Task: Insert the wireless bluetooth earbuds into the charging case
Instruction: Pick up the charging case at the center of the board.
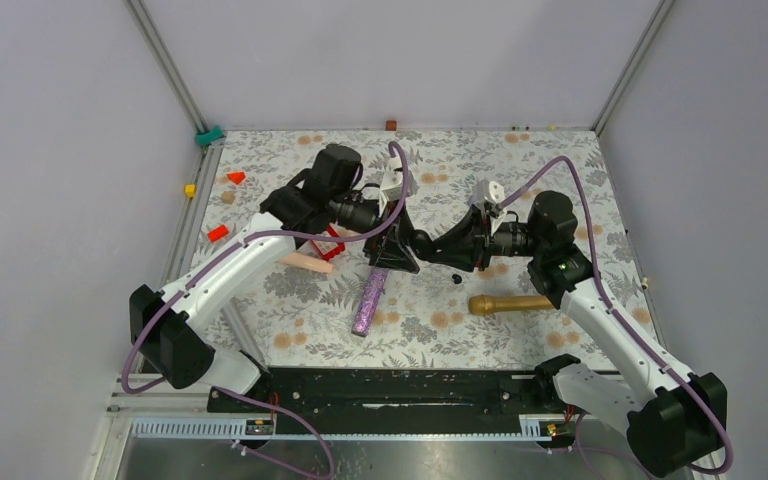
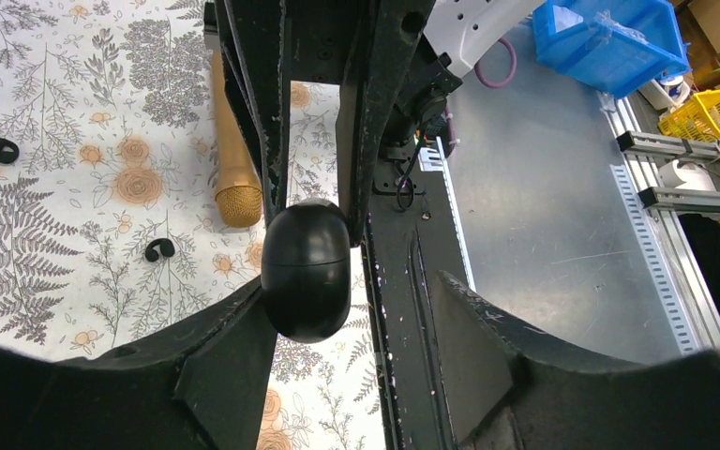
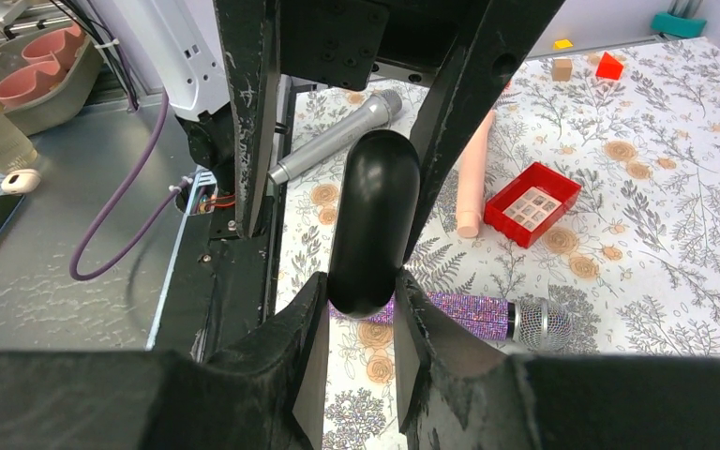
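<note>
The right fingers (image 3: 291,347) grip the charging case (image 3: 372,220); the left fingers (image 2: 225,366) stand open around it. I think they should close gently, without twisting it.

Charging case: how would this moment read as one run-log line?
charging case: closed, off table | right claw: clamped on it | left claw: open around it | earbuds: loose on table

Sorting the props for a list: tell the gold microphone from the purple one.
The gold microphone is smooth, head gold too; the purple microphone glitters, with a silver mesh head. Gold lies crosswise right of centre, purple nearly lengthwise left of it. Both lie flat on the table, unheld.
</note>
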`<state>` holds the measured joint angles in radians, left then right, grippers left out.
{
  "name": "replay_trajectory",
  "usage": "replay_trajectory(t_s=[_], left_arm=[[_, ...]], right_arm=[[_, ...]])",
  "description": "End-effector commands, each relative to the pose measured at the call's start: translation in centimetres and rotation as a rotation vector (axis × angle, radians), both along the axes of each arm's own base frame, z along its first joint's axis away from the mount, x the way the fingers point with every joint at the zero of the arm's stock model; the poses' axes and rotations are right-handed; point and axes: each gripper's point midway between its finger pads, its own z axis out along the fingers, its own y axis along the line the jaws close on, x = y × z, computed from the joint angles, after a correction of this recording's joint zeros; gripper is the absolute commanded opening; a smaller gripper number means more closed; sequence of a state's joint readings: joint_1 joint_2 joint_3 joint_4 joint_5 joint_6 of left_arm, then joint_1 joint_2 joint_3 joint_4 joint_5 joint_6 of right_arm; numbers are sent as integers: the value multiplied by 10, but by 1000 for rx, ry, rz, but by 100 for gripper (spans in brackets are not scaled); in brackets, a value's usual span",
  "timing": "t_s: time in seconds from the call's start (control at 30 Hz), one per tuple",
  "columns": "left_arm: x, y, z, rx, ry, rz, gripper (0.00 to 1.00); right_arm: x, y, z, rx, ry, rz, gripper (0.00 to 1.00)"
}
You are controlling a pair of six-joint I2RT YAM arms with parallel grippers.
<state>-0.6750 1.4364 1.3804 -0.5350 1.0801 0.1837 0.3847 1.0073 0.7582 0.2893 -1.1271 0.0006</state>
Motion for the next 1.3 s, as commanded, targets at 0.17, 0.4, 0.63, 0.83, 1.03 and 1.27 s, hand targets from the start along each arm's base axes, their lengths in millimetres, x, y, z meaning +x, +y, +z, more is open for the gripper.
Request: replay_trajectory(t_s=[0.17,0.4,0.63,0.83,1.03,1.27], left_arm=[[1,-4,23,-70,-58,12,60],[3,-6,19,-62,-41,8,43],[5,-8,17,-54,-34,16,57],[5,-7,15,-53,-37,17,59],[6,-7,13,-46,-41,29,61],[5,-7,16,-52,-39,22,55]], right_arm=[[-3,4,4,-5,-31,27,24],[-4,6,2,-14,-35,29,24],[0,5,7,5,-59,-11,24],[-1,4,10,12,-72,-17,24],[-4,2,18,31,-101,-22,24],[-3,3,12,6,-81,-12,25]])
